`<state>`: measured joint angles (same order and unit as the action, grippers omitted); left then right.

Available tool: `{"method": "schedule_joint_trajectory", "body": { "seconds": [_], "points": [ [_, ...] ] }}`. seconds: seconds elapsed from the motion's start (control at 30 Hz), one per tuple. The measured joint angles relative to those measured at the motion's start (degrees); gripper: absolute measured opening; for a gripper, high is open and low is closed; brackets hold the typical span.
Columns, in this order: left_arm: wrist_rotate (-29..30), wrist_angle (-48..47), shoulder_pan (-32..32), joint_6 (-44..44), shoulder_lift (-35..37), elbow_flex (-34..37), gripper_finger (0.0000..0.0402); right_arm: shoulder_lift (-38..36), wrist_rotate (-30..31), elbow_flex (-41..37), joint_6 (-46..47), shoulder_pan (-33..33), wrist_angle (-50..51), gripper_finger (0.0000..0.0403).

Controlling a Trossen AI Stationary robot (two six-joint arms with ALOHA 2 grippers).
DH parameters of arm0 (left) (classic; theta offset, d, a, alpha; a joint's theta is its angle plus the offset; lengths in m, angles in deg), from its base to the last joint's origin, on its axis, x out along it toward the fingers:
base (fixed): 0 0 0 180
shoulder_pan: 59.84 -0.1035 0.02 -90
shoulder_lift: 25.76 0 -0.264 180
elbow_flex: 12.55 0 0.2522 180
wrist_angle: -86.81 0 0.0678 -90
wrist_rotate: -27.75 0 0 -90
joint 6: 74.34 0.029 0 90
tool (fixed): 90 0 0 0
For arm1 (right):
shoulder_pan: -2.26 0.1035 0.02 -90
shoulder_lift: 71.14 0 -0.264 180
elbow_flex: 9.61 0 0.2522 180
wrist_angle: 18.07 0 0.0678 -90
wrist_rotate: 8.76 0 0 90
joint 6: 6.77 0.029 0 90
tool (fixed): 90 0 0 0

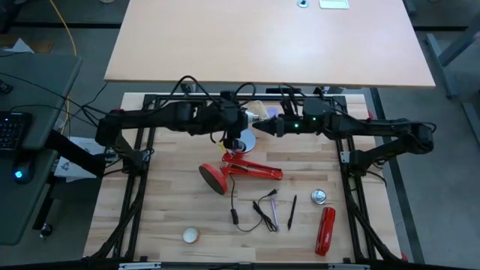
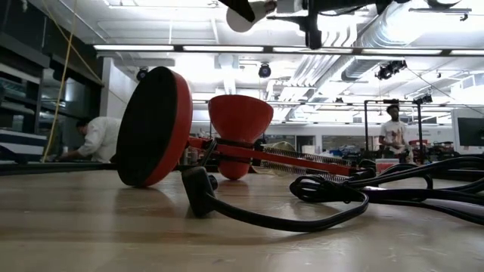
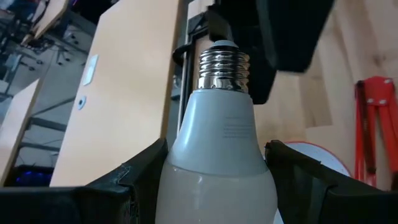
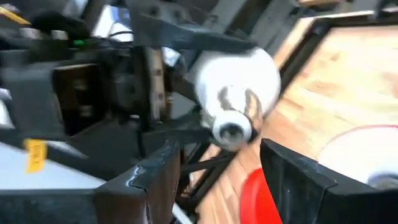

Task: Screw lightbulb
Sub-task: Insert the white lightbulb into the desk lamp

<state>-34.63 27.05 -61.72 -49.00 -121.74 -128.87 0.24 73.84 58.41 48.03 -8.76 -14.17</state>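
The white lightbulb [image 1: 259,114] with its silver screw base [image 3: 224,65] is held in the air by my left gripper [image 1: 244,118], above the lamp's shade. My right gripper [image 1: 264,126] is open and faces the bulb's screw base [image 4: 229,132]. Its fingers stand on either side of the base, apart from it. The red lamp [image 1: 244,169] lies on its side on the table. Its round base [image 2: 151,125] stands on edge, and its white-lined shade [image 1: 241,141] is below the grippers. The bulb also shows at the top of the low view [image 2: 249,13]. My left gripper pinches the bulb's wide white body [image 3: 180,155] between its two fingers [image 3: 140,171], one on each side. The fingers slant down from the table's left and lie along the bulb. The bulb is lifted clear, lying about level, its screw base pointing away toward my right gripper.
The lamp's black cord [image 1: 259,210] loops on the table in front of the lamp. A dark pen [image 1: 292,211], a small round metal thing [image 1: 320,197], a red tool [image 1: 325,229] and a cream ball [image 1: 191,235] lie nearer the front edge.
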Motion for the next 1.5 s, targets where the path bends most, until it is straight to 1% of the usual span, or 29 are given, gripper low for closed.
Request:
{"method": "schedule_joint_trajectory", "body": {
  "seconds": [0.07, 0.23, 0.73, 0.83, 1.03, 1.17, 1.27, 1.5],
  "points": [
    [0.12, 0.26, 0.02, 0.16, -0.19, 0.00, 0.0230, 0.23, 1.91, -0.02, 0.66, -0.07, 0.55, 0.0214],
    [0.04, 0.00, 0.08, 0.35, -0.32, 0.00, 0.0230, 0.30, 3.92, 0.00, 0.55, -0.07, -3.26, 0.0213],
    [0.00, 1.73, 0.08, -0.66, -0.29, 0.00, 0.0230, 0.30, 3.72, 0.00, 0.44, -0.22, -2.91, 0.0210],
    [-0.31, 1.75, 0.08, -0.75, -0.29, 0.00, 0.0230, 0.30, 3.74, 0.00, 0.35, -0.22, -3.02, 0.0194],
    [-0.24, 1.57, 0.08, -1.21, -0.29, 0.00, 0.0230, 0.30, 3.72, 0.00, -0.81, -0.22, -3.11, 0.0136],
    [-0.11, 1.36, 0.08, -1.09, -0.23, 0.02, 0.0230, 0.30, 3.91, -0.02, -1.29, -0.28, -2.82, 0.0108],
    [-0.12, 1.38, 0.08, -1.09, -0.04, 0.02, 0.0237, 0.30, 3.78, -0.02, -1.99, -0.28, -2.98, 0.0103],
    [-0.66, 1.42, 0.12, -2.56, 0.66, 0.04, 0.0273, 0.30, 2.87, -0.02, -2.25, -0.22, -3.87, 0.0103]
  ]
}}
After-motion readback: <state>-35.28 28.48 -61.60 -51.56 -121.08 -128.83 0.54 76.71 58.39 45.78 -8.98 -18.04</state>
